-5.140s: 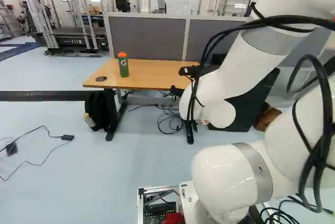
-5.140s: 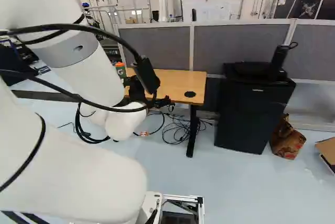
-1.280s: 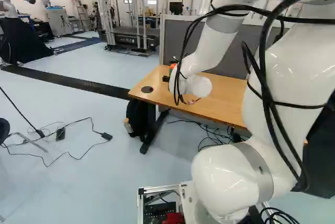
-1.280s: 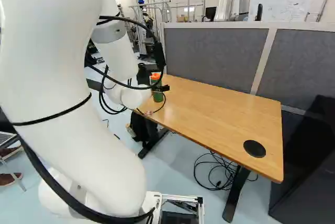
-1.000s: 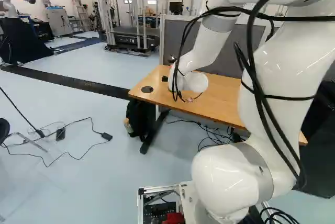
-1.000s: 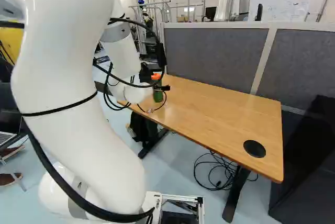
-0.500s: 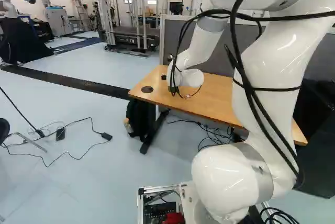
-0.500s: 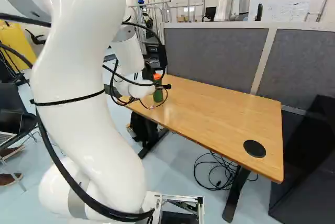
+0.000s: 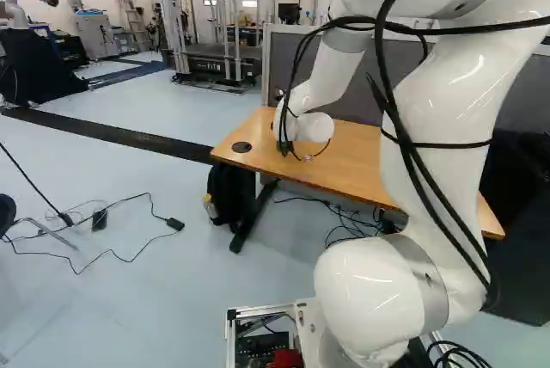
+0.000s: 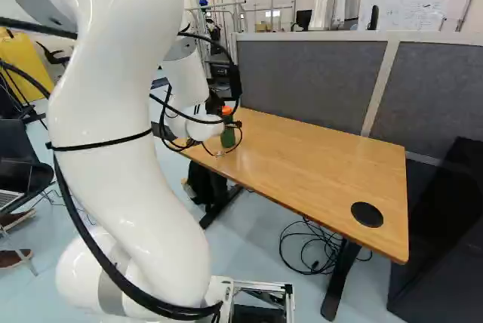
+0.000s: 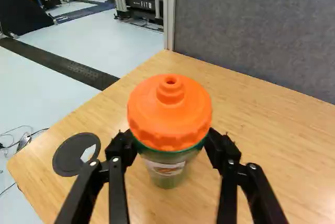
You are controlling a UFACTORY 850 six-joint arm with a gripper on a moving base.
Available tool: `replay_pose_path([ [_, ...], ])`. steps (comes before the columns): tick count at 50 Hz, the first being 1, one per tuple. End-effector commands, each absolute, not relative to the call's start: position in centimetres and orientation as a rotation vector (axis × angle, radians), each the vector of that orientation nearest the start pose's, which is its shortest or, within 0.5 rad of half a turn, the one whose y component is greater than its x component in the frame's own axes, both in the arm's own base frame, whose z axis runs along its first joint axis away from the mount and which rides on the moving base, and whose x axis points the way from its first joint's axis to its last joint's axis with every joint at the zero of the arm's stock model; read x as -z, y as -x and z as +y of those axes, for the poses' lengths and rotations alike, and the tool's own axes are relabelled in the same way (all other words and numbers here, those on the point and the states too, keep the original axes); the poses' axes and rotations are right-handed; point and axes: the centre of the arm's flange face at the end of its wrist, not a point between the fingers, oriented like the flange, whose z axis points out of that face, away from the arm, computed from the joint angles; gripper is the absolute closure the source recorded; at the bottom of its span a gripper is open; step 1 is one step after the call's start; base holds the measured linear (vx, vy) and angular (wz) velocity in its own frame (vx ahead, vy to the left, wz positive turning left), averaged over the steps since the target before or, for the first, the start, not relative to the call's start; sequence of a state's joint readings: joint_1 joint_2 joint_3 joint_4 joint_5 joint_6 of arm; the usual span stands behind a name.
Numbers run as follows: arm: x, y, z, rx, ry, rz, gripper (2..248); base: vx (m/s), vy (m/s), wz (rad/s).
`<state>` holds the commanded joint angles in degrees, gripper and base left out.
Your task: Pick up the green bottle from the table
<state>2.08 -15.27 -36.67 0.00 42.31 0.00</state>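
Now the base (image 9: 258,310) has moved, the arm (image 9: 447,110) reaches farther forward, and the jaws pinch the green bottle (image 11: 170,111).

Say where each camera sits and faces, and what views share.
Left base view: base, behind-left of the arm, facing ahead and down at the table; arm right of middle.
Right base view: behind-right, facing the table and bottle; arm left of middle.
Wrist view: on the wrist, looking along the gripper at the orange lid.
Base views share arm and table.
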Motion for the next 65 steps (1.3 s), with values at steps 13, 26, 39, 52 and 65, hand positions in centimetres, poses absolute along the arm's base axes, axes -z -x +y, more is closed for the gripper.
replay_pose_path([
  [13, -35.8, -47.8, 1.7, 1.648, 2.652, -0.048, 243, 0.000, 0.000, 0.000],
  [26, -36.9, -47.6, 1.7, 1.674, 2.635, -0.048, 244, 0.000, 0.000, 0.000],
  [39, -38.3, -47.4, 1.7, 1.711, 2.610, -0.047, 244, 0.000, 0.000, 0.000],
  [52, -39.7, -47.2, 1.7, 1.749, 2.585, -0.047, 244, 0.000, 0.000, 0.000],
  [65, -41.1, -46.7, 1.7, 1.786, 2.559, -0.047, 244, 0.000, 0.000, 0.000],
])
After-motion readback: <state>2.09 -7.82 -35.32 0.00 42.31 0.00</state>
